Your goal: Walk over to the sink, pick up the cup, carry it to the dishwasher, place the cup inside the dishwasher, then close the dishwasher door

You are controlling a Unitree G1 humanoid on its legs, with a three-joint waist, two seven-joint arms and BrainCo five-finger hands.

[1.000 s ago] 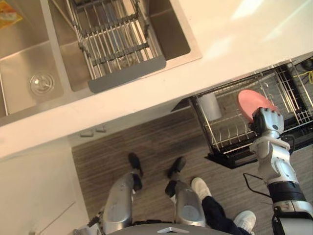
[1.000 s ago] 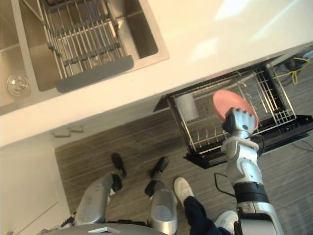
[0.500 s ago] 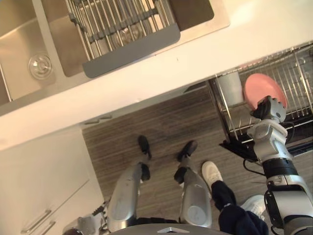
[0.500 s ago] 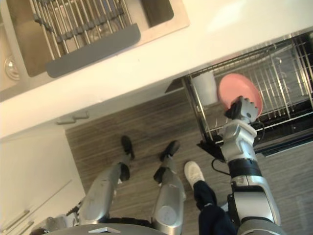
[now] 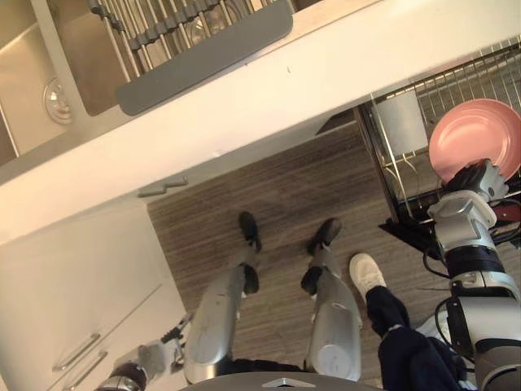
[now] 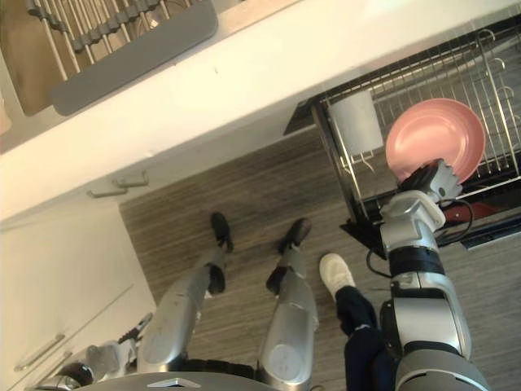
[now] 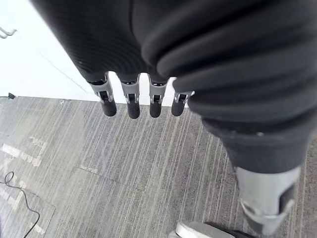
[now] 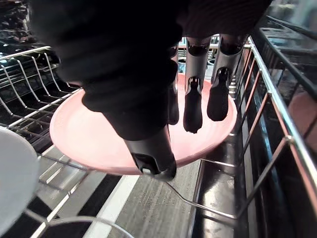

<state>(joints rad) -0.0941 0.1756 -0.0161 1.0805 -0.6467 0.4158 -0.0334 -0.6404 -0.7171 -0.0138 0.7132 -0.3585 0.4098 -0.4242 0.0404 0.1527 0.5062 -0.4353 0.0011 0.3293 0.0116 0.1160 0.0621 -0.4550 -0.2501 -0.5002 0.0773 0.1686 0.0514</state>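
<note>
Over the last second the robot's head had swung, so the sink (image 5: 89, 81) slid up toward the top corner of its sight. The right hand (image 6: 433, 177) had also come down with the pink plate (image 6: 431, 134), which now showed nearly whole above it. From where I stood the cup (image 6: 358, 122) was already in the pulled-out dishwasher rack (image 6: 444, 69). It was a pale thing sitting just beside the plate, on the side nearer the robot's middle, and neither hand had hold of it. The right hand's fingers (image 8: 192, 106) hung straight and apart over the plate's face, gripping nothing, with the thumb loose in front. The left hand (image 7: 130, 99) dangled low at the robot's side over the floor (image 5: 269, 195), its fingers likewise slack and empty. So the placing looked done, and what remained, I judged, was getting the hand out, sliding the rack home and closing up. To do that well, the hand would want to come back along its own line, clear of the wires, without brushing the plate. The plate seemed merely propped among them and would likely rattle or tip at a nudge. After that a flat, steady push would serve better than a jab. A person's white shoe (image 5: 366, 273) stood close by the robot's right side, so any step back deserved care.
</note>
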